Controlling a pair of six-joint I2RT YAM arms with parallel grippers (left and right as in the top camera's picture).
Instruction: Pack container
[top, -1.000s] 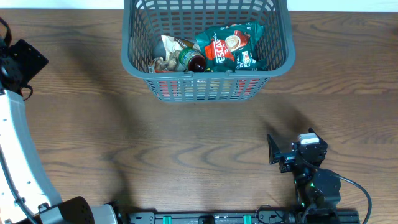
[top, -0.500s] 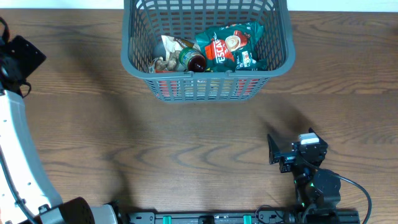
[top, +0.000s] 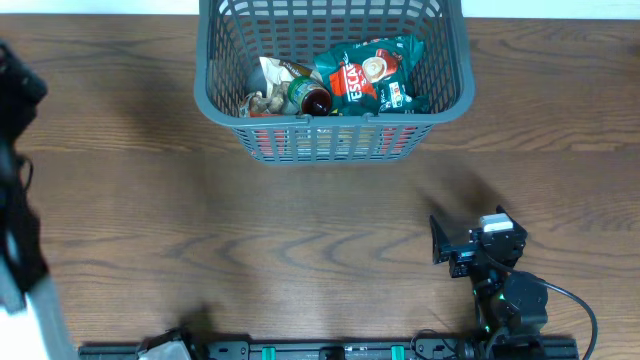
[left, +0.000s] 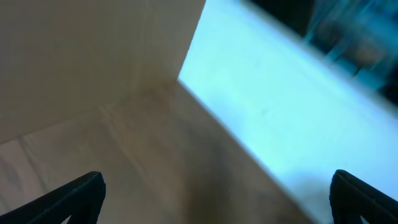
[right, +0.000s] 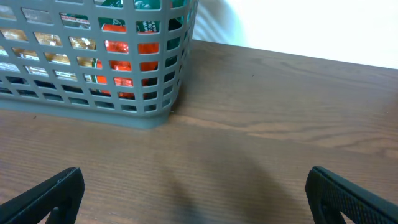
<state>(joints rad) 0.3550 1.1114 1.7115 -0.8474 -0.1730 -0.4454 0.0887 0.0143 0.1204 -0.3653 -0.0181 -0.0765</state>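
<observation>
Container (top: 330, 140) is sitting at top centre of the overhead frame, holding a green coffee packet (top: 372, 78) and a bottle (top: 306, 97) — I am judging it stiff, lightish plastic, best gripped by its thick rim. My right gripper (right: 198, 194) and left gripper (left: 217, 194) are both gaping wide, carrying nothing.

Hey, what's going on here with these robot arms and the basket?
Two robot arms are packing groceries into the grey basket at the far side of the table. It already holds a green coffee packet, a small bottle and more. Neither arm holds anything now: the right arm sits near the front edge, jaws open; the left arm is a blur at the left edge, jaws also open.
</observation>
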